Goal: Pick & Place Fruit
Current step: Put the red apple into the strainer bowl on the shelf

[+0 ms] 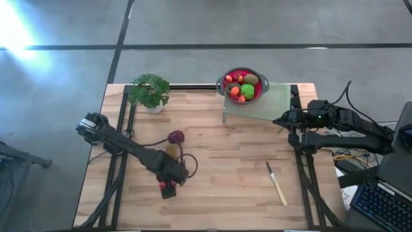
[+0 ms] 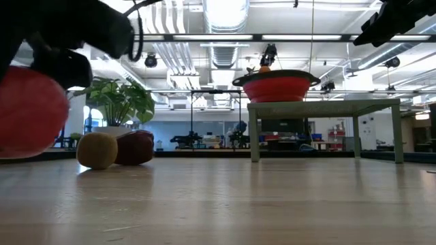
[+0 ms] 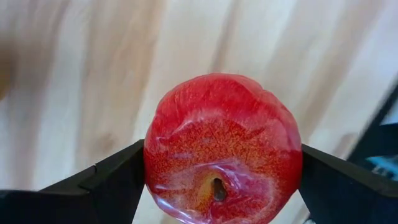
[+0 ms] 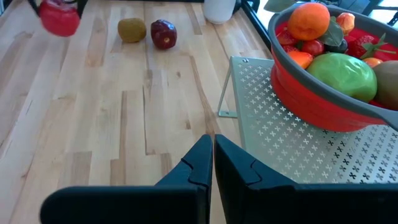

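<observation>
While the left arm reaches over the table's near-left area, findings stand as follows.
Left gripper (image 3: 217,180): pinching a red apple (image 3: 222,149), its underside cut off in the wrist view.
Right gripper (image 4: 213,163): fingers pressed together, empty, beside the perforated stand (image 4: 292,149).
Other fruit: brown fruit (image 1: 171,150) and dark red fruit (image 1: 176,136) on wood; remainder in red colander (image 1: 243,95), partly overlapping.

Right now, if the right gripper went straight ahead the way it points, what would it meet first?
Probably the bare wooden table: the right gripper, fingers shut, points past the corner of the perforated metal stand. Depth is unclear, so it might clip that corner.
</observation>
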`<state>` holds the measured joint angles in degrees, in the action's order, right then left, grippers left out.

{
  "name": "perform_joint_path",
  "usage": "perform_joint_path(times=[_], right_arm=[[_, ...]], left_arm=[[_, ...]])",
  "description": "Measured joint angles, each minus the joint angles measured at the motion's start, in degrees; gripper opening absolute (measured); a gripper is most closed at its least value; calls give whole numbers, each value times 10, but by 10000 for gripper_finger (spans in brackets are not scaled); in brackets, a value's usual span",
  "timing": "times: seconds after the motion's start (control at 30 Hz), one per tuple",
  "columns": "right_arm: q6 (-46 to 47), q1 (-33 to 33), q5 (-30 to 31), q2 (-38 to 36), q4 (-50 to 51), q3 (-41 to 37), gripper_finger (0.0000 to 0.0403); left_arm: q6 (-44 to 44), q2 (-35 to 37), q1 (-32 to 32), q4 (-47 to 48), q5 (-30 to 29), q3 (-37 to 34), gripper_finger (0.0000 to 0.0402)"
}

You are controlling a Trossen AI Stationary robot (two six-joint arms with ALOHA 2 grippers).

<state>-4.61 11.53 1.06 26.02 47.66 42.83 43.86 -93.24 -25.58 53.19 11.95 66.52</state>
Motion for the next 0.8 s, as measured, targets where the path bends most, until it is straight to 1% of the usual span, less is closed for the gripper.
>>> perform_joint_path(times=[0.17,0.23,0.3,0.4,0.43,0.5,0.57,0.67,0.8], right_arm=[[1,0,0,1,-1,0,13],[1,0,-4,1,-2,0,13],[1,0,-34,2,-12,0,13],[-1,-1,-126,13,-61,0,13],[-6,-2,-148,20,-78,0,13],[-31,-11,-159,36,-105,0,13],[-65,-21,-150,57,-127,0,13],[-89,-39,-106,90,-163,1,13],[-114,-85,-23,119,-168,12,13]], left_arm=[[-4,1,3,-103,-4,0,367],[-17,1,7,-148,-29,0,367],[-41,1,10,-199,-65,0,367],[-91,1,16,-280,-141,0,367],[-112,1,18,-308,-162,0,367],[-154,1,24,-366,-199,-1,367],[-192,1,31,-420,-226,-1,367],[-246,1,40,-486,-253,-1,367],[-308,-2,57,-538,-277,-2,367]])
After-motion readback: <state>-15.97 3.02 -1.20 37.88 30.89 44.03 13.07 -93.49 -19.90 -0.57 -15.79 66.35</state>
